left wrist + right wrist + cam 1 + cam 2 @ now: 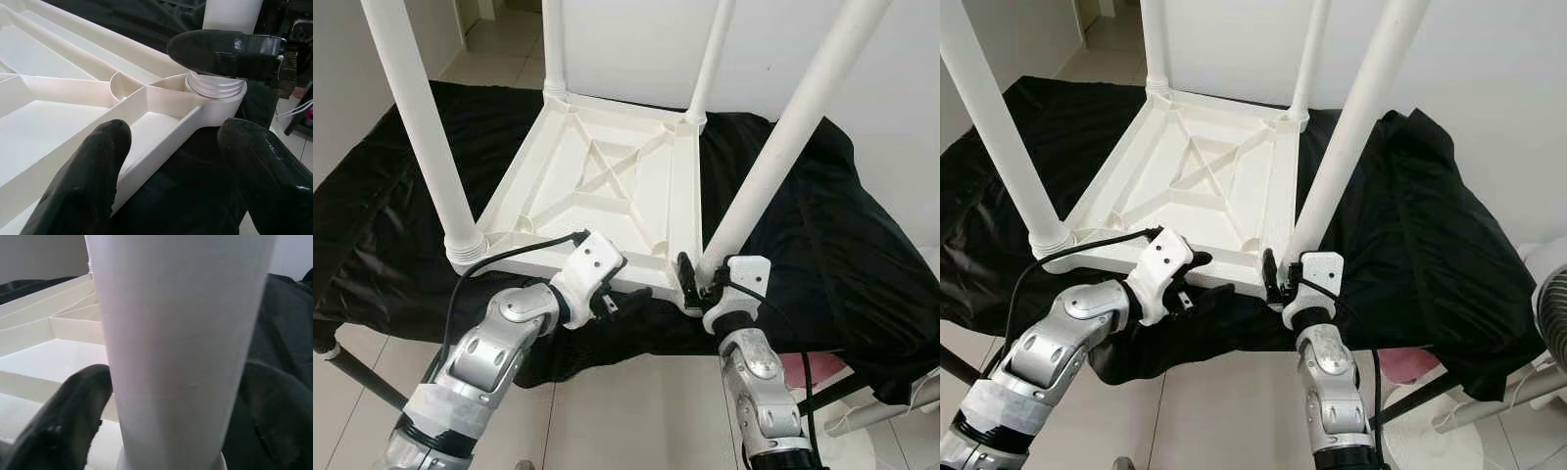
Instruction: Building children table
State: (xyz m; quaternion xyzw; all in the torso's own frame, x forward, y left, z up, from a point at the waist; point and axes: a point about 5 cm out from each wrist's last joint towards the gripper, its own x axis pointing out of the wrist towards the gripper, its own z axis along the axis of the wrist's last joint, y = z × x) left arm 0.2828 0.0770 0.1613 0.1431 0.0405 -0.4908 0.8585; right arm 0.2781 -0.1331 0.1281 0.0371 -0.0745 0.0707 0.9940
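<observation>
On a black cloth [822, 245] spread over a low stand lies one white plastic tabletop [607, 186], upside down, ribbed underside facing up with a cross brace at its centre. Four white legs [416, 127] rise from its corner sockets, long axes near vertical and splaying slightly outward toward their free ends, which run past the upper edge of the eye views. Near right leg [783, 147]: seated in the front corner socket closest to the robot's right side; threaded collar visible at its base in the left wrist view. Right gripper [693, 284]: at the foot of this leg, one black finger on each side of the tube in the right wrist view, apparently pinching it just above the socket. Left gripper [607, 299]: at the near rim of the tabletop, fingers [83, 171] spread, one over the rim rib and one outside it, nothing clamped between them. Judged step: turning or seating the last near leg while the left gripper stands ready to steady the top. Risks: the leg may cross-thread or stay loose if twisted while tilted off the socket axis; the smooth tube may slip between the fingers, since the hold sits low and the leg is long; the tabletop may slide or rotate on the slick cloth toward the near edge, because the left gripper is not clamping it.
</observation>
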